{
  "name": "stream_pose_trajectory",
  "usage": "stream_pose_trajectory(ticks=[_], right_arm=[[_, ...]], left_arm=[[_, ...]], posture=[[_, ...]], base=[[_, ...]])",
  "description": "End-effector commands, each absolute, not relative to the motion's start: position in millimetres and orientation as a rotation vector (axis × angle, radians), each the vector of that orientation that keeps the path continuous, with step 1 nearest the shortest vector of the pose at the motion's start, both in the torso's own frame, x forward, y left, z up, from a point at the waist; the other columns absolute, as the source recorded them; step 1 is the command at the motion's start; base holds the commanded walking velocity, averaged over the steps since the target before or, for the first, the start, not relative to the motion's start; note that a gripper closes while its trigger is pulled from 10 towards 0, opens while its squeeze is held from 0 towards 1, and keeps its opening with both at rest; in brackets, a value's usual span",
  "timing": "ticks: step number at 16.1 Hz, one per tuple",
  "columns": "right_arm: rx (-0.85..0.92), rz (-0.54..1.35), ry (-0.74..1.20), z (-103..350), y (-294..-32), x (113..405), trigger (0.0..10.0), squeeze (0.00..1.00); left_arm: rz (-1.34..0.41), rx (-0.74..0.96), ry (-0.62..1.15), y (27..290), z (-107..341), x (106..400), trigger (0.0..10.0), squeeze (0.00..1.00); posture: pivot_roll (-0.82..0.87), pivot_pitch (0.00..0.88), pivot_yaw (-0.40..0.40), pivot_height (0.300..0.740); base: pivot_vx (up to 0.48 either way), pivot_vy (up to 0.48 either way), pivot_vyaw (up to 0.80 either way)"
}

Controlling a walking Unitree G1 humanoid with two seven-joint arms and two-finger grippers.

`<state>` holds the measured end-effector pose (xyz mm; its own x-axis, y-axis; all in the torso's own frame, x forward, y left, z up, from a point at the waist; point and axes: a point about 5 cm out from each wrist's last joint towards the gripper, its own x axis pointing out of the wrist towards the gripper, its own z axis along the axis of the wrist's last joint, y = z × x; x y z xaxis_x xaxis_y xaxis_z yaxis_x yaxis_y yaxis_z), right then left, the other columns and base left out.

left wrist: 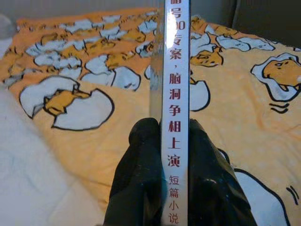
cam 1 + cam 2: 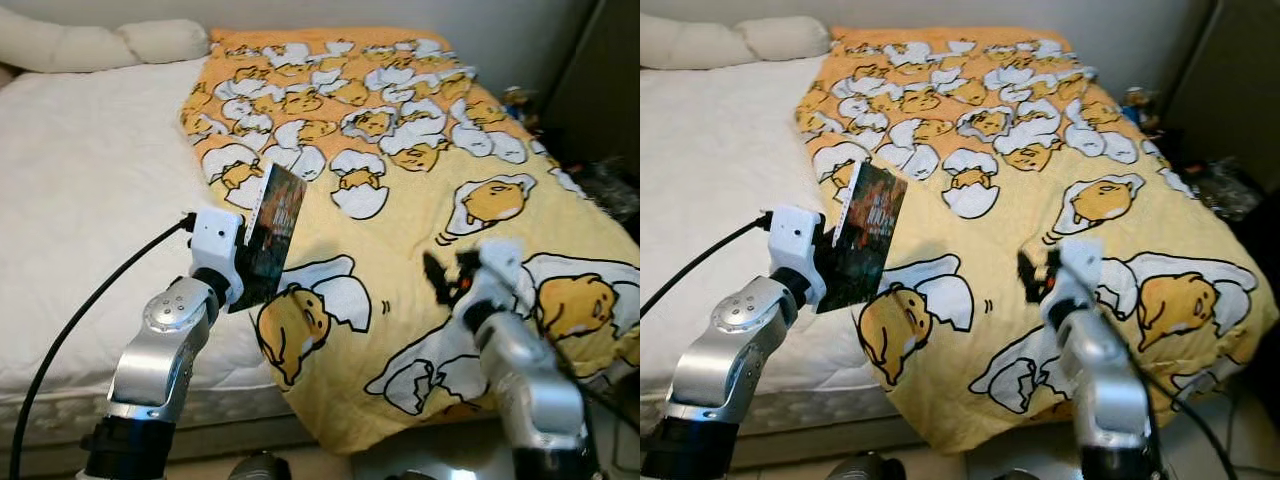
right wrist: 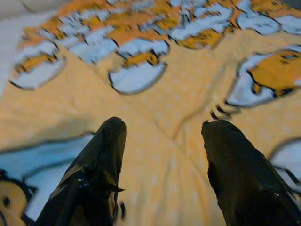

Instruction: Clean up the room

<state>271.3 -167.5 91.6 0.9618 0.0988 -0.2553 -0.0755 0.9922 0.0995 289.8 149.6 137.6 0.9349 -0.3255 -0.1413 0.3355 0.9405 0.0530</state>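
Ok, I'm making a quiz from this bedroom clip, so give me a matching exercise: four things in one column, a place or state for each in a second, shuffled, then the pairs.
Things:
1. book
2. right gripper
3. yellow egg-print blanket
4. pillows

Places or states:
A. at the head of the bed
B. open, holding nothing, over the blanket
C. clamped upright in the left gripper
D. spread over the bed's right half

Pairs: 1-C, 2-B, 3-D, 4-A

Yellow egg-cartoon blanket (image 2: 430,200), white sheet (image 2: 90,200), dark-covered book (image 2: 272,235) with white spine.
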Motion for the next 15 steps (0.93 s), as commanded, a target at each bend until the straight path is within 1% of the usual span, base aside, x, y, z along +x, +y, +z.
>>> stream_pose_trajectory(ticks=[1, 5, 15], right_arm=[[0.059, 0.08, 0.229, 97.3, -164.2, 271.8, 10.0, 0.0], [0.095, 0.052, 0.275, 88.9, -170.2, 264.4, 10.0, 0.0], [0.133, 0.112, 0.308, 81.5, -165.2, 256.7, 10.0, 0.0]], left_arm=[[-0.321, 0.109, 0.093, 151.7, 144.5, 289.2, 10.0, 0.0], [-0.283, 0.124, 0.093, 158.3, 143.9, 285.4, 10.0, 0.0], [-0.245, 0.147, 0.102, 168.4, 142.9, 279.5, 10.0, 0.0]], posture=[[-0.04, 0.0, 0.044, 0.74], [-0.02, 0.0, 0.039, 0.74], [0.01, 0.0, 0.029, 0.74]], base=[[0.0, 0.386, 0.0], [0.0, 0.412, 0.0], [0.0, 0.417, 0.0]])
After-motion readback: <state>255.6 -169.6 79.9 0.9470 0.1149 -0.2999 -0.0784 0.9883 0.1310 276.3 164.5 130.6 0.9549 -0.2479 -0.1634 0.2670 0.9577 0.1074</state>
